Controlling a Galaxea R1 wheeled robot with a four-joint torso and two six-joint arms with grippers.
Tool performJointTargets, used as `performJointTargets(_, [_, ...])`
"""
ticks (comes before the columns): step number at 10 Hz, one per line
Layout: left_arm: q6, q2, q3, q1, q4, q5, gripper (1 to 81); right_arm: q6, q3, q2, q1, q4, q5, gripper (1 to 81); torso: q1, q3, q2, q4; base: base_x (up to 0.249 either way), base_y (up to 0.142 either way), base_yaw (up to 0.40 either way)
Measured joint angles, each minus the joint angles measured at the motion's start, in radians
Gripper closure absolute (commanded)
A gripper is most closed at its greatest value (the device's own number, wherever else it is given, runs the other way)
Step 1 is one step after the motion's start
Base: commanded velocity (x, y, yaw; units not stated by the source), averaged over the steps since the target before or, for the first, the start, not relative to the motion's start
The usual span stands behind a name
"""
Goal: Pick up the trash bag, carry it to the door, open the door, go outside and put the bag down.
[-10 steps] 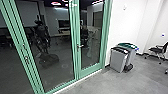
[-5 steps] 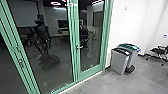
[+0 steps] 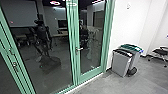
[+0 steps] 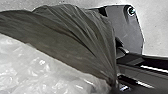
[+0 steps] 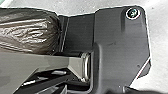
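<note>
Gathering into fine pleats, dark trash bag (image 4: 82,42) in grip of left pincer (image 4: 115,86); right pincer's state unclear.

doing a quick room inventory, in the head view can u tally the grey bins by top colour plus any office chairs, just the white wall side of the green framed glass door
grey bin with a black top: 1
grey bin with a green top: 1
black office chair: 1
total: 3

Jointed bar (image 5: 47,61) beside the robot's wide dark plate (image 5: 117,37)
</note>
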Motion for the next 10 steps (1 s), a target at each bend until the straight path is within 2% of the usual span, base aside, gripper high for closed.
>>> performJointTargets(10, [0.000,0.000,-0.002,0.000,0.000,0.000,81.1,0.000,0.000,0.003,0.002,0.000,-0.001,1.0,0.000,0.000,0.000,0.000,0.193,-0.074,0.000])
